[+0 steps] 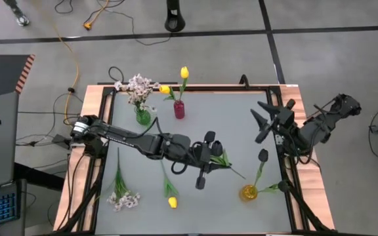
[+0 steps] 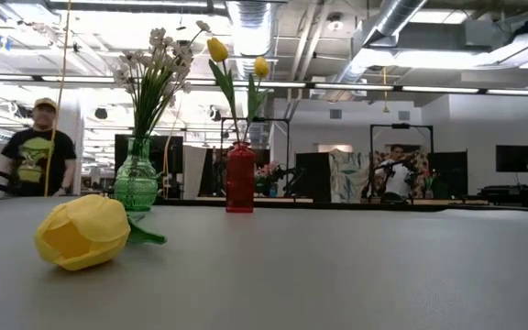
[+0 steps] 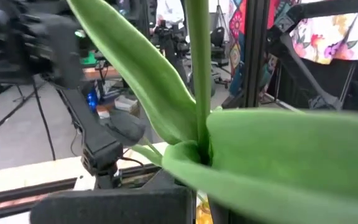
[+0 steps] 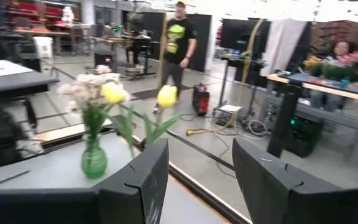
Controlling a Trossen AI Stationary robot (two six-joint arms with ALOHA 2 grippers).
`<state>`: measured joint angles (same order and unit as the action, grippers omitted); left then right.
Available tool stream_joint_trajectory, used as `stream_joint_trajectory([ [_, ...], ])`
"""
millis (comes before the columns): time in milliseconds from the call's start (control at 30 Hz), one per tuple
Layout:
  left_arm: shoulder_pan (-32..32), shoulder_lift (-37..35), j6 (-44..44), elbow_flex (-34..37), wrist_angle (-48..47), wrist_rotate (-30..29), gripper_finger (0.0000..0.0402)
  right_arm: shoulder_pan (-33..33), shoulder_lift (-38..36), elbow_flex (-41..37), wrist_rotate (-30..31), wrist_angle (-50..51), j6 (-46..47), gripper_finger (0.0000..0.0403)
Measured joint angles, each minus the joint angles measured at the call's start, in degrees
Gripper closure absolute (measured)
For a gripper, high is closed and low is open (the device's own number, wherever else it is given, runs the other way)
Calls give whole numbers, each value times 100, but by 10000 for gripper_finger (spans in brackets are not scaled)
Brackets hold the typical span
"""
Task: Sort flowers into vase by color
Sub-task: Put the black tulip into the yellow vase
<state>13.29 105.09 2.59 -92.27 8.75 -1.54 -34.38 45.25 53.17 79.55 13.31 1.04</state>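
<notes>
My left gripper [image 1: 209,159] reaches over the table's middle, shut on a green-stemmed flower [image 1: 225,160]. Its leaves [image 3: 278,155] fill the left wrist view; its dark head shows just beside the gripper's fingers. My right gripper [image 1: 262,121] moves, open, near the table's right edge, its fingers [image 4: 138,180] apart and empty. A dark tulip [image 1: 262,156] stands in an amber vase [image 1: 249,192]. Two yellow tulips [image 1: 184,72] stand in a red vase [image 1: 179,109], and white blossoms [image 1: 136,85] in a green vase [image 1: 143,117]. A yellow tulip [image 1: 171,200] and a white spray [image 1: 123,196] lie flat on the table. My left gripper holds the flower by its stem near the leaves [image 1: 223,158]. The leaves and the gripper's own body hide the place of contact. The stem's free end [image 1: 243,176] sticks out toward the amber vase. The low view shows neither flower nor gripper at table height, so the flower is lifted clear.
The table has a wooden frame [image 1: 90,131] around a grey top. The loose yellow tulip [image 2: 85,232] lies close to the near edge. People stand in the room beyond the table, one in a dark shirt [image 2: 37,156]. Cables run on the floor past the far edge.
</notes>
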Motion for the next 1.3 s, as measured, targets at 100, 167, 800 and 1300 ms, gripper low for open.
stream_joint_trajectory([
  [100,70,3,0,2,63,-92,401,229,-43,0,-2,5,0,200],
  [167,112,3,0,2,249,-88,401,397,-41,0,-9,5,0,200],
  [800,263,724,-78,-619,253,-69,401,1873,-33,0,-914,482,360,200],
  [1300,206,1426,-85,-1484,-496,-22,401,2226,45,0,-1081,2030,1707,200],
])
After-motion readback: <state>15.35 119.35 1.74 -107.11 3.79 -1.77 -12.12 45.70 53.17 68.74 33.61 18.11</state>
